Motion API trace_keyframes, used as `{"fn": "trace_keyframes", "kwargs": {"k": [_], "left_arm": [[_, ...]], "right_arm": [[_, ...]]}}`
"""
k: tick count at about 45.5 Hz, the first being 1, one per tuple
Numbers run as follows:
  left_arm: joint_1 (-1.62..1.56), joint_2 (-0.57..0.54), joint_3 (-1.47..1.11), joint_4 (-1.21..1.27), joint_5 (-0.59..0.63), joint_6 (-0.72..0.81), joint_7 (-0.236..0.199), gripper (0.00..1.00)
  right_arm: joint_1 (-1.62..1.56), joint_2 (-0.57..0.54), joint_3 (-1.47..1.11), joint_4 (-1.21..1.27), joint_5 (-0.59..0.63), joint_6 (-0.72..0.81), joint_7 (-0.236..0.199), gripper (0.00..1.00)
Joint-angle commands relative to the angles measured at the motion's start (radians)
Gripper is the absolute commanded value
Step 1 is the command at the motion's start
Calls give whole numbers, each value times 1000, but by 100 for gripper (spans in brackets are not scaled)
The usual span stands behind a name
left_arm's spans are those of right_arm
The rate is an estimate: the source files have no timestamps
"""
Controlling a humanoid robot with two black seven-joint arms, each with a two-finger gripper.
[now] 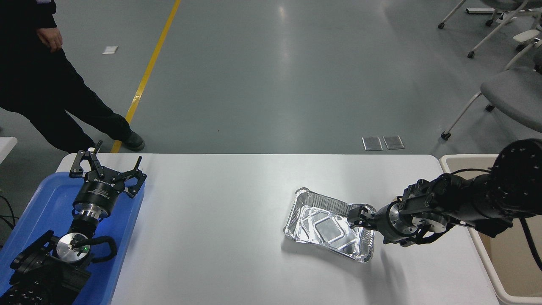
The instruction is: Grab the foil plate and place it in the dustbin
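Head view shows the right gripper (359, 215) low at the right of the frame, its fingers at the right rim of the foil plate (326, 226). I cannot tell if they pinch the rim or just touch it. The shiny plate sits on the white table (211, 237), right of the middle. The dustbin (478, 250) stands at the right edge. The left gripper (106, 169) rests wide open over a blue tray (34, 216) at lower left. A person (42, 84) stands at upper left.
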Motion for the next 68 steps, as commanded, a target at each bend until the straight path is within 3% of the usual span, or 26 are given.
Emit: {"fn": "trace_keyframes", "kwargs": {"k": [1,7,11,14,43,56,64,68], "left_arm": [[0,0,0,0,0,0,0,99],[0,0,0,0,0,0,0,99],[0,0,0,0,0,0,0,99],[0,0,0,0,0,0,0,99],[-2,0,0,0,0,0,2,99],[-2,0,2,0,0,0,2,99],[-2,0,2,0,2,0,2,99],[-2,0,2,0,0,0,2,99]], "right_arm": [[-49,15,11,-57,-56,-4,0,78],[-46,15,11,-58,-56,-4,-2,40],[-46,15,11,-58,-56,-1,-2,23],[-44,18,9,-55,-54,12,-2,0],[48,-34,3,34,-36,44,-13,0],[440,-120,-14,259,-57,364,-10,0],[686,-108,-57,304,-56,608,-10,0],[788,-108,-64,337,-56,640,-10,0]]}}
